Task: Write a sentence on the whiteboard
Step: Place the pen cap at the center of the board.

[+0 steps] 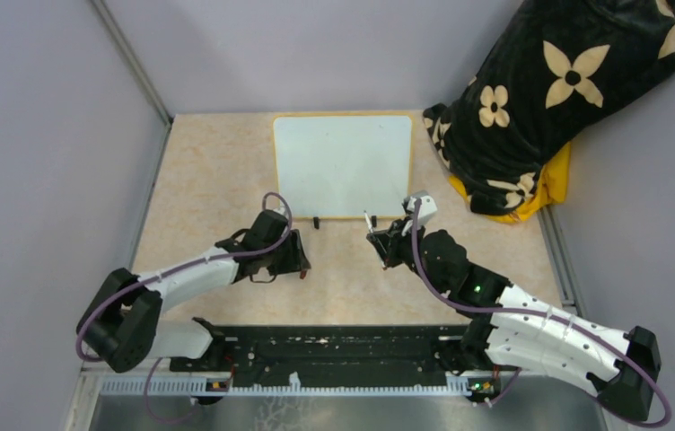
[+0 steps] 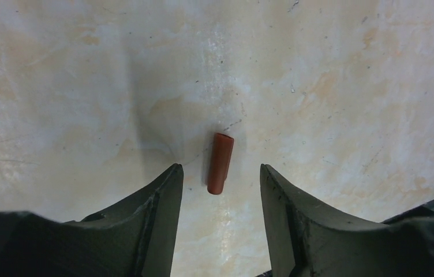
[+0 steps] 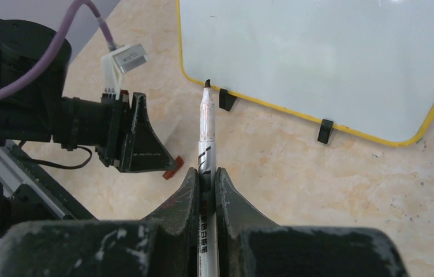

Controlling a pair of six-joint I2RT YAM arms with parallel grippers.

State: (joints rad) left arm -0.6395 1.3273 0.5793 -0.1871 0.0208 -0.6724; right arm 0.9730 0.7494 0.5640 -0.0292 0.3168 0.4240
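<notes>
Right gripper [image 3: 206,173] clamped on uncapped marker [image 3: 205,124], left gripper [image 2: 219,168] parted over red cap [image 2: 221,163]; bring tip squarely to blank whiteboard [image 3: 318,52], press lightly, stroke slowly.

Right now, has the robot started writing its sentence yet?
Not yet. Done: the cap is off, lying on the table between the left tool's open fingers. In hand: the right tool grips the bare marker, tip pointing at the whiteboard. Left: the whole sentence, since the board is blank.
</notes>
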